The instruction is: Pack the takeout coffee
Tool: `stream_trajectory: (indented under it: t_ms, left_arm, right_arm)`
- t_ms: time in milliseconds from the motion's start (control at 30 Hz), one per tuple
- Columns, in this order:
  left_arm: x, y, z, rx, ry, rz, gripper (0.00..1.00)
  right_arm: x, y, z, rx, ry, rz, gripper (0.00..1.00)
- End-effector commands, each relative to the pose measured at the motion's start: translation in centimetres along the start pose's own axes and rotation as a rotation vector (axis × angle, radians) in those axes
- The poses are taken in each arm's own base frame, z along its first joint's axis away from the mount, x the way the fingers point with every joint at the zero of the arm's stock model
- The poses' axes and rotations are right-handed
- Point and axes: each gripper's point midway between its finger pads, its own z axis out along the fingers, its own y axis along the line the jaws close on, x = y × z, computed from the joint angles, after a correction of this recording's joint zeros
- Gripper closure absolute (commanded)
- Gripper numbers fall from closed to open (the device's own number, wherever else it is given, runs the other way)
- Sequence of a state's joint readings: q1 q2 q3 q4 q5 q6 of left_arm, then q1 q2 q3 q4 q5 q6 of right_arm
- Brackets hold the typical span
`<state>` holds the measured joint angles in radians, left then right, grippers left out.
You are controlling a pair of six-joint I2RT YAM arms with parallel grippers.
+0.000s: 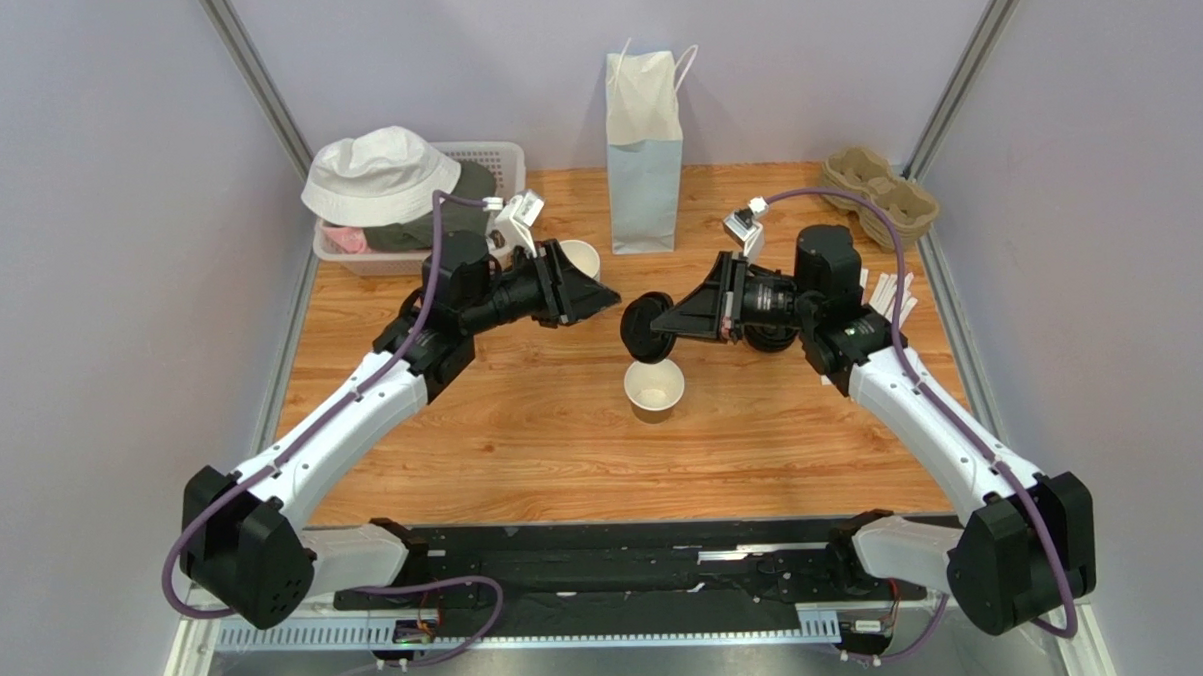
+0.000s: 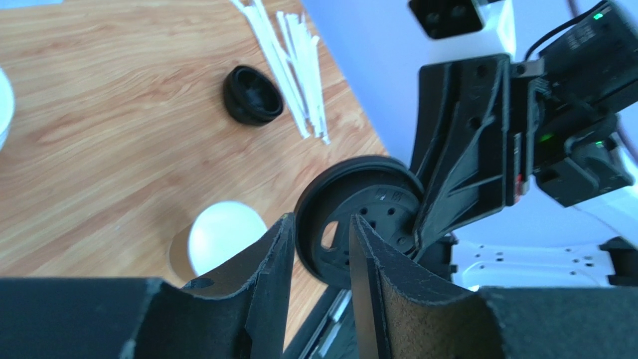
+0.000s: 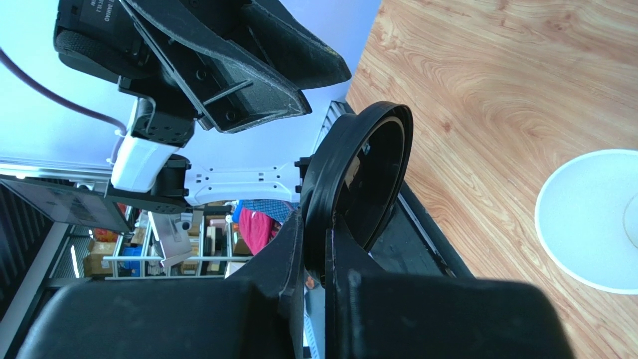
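Observation:
The takeout coffee's small brown paper cup [image 1: 655, 389] stands lidless mid-table, its white inside showing [image 2: 225, 235] [image 3: 591, 217]. Just above it, my right gripper [image 1: 670, 322] [image 3: 314, 224] is shut on the rim of a round black lid [image 1: 648, 329] [image 3: 363, 179], holding it on edge. My left gripper [image 1: 606, 296] [image 2: 322, 224] faces it from the left. It is open, with nothing between its fingers. The lid [image 2: 382, 209] hangs just beyond the left fingertips, apart from them.
A white paper bag [image 1: 645, 149] stands at the back centre. A cardboard cup carrier [image 1: 878, 191] sits back right, and a basket [image 1: 504, 159] with a white hat back left. Another paper cup [image 1: 578, 257] stands behind the left gripper. A loose black lid lies beside white stirrers [image 2: 292, 67].

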<state>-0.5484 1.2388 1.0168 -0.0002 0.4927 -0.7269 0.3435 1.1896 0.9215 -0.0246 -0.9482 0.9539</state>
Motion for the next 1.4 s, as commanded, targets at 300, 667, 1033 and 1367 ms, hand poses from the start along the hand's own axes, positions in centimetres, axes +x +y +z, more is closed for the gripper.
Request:
stream_trajectory:
  t_ms: [300,667,1033,1367]
  left_arm:
    - [0.1,-1.6,1.1,0.14,0.001,-0.068,0.64]
    - [1.4,-1.5,0.6,0.153,0.027,-0.078,0.71]
    - [1.5,-1.5,0.5,0.144,0.038,-0.071,1.0]
    - [3.2,2.0,-1.1,-0.11,0.261,0.169,1.0]
  right_arm:
    - [-1.5,3.2,-0.1,-0.077,-0.017,-0.05,1.0]
    - [-1.9,3.1,0.2,-0.081,-0.017,-0.045,1.0]
    - [-1.8,2.7,0.1,-0.064,-0.02,-0.048,1.0]
    - [-1.6,-3.4,-2.6,0.233,-0.061,-0.094,0.18]
